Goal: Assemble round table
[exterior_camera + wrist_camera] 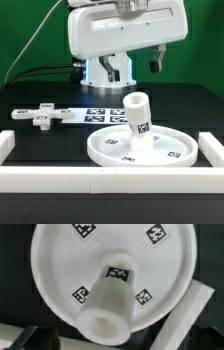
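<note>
**Fig. 1.** The post (137, 113) stands tilted at the centre of the disc (100, 146), probably seated there to receive the cross-shaped piece (42, 116), which lies apart toward the exterior view's left. Your gripper (135, 55) hangs above, fingers spread and empty, free to fetch that 1 remaining part.

The disc (108, 144) is plain white, with small square tags (171, 153) patterned in black and white. The post (136, 108) is white too and has one such tag on its side. The cross-shaped piece (40, 116) is white. The tabletop (45, 148) is black, and the border rails (100, 181) are white.
</note>
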### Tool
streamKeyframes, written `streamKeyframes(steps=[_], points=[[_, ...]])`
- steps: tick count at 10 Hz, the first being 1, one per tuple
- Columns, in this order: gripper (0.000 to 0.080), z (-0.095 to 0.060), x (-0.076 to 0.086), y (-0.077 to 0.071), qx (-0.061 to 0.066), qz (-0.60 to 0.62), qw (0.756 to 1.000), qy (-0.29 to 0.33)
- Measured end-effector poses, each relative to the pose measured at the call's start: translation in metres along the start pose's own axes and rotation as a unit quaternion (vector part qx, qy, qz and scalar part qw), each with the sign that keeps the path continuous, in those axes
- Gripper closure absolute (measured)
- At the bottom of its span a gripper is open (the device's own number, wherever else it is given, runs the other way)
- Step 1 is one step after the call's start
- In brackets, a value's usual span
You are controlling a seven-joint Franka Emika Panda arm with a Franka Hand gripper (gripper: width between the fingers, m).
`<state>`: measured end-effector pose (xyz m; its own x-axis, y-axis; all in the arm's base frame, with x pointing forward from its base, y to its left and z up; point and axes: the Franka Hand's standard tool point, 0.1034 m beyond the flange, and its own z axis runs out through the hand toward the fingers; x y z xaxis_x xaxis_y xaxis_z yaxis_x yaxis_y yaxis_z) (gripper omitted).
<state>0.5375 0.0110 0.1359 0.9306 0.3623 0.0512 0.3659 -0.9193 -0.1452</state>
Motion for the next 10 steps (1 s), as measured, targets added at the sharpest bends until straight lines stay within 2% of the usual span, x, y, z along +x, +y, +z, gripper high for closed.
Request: streamKeyframes(steps=[1,2,4,5,6,7,10], points=[[0.015,0.003,-0.006,-0.007,0.013,0.002,0.999,-0.036],[0.015,0.002,-0.002,-0.009,0.019,-0.001,0.999,-0.044],[0.015,0.002,0.002,-0.007,0.01,0.014,0.999,-0.034],[0.015,0.0,0.013,-0.001,-0.015,0.045,0.999,-0.012],[0.015,0.004,0.019,0.001,-0.02,0.055,0.998,0.005],[0.015,0.011,0.018,0.005,-0.018,0.049,0.999,0.005],[0.015,0.011,0.018,0.004,-0.016,0.049,0.999,0.005]])
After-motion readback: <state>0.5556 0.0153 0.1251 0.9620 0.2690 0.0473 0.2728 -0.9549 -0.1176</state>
